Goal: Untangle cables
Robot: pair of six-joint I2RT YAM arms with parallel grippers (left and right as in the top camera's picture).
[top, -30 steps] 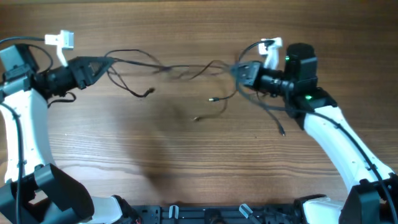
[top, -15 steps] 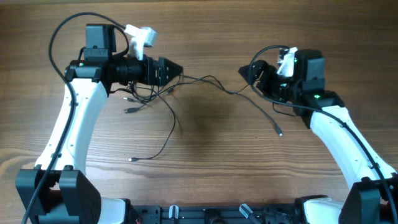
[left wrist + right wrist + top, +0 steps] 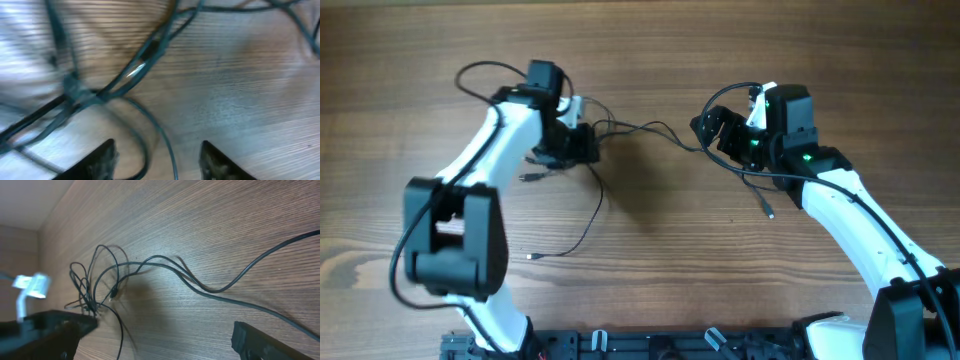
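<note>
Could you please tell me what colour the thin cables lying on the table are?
The cables are black; the right wrist view shows them best.

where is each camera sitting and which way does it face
overhead: above the table, facing straight down; both arms and the cables show.
left wrist: close over the wood, facing down at the knot; left gripper fingertips at bottom.
right wrist: low, facing across the table along the cables; right gripper fingers in bottom corners.
shared: all see the cables.

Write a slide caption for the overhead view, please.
Open left gripper and open right gripper poised at opposite ends of thin black cables tangled on a wooden table.
</note>
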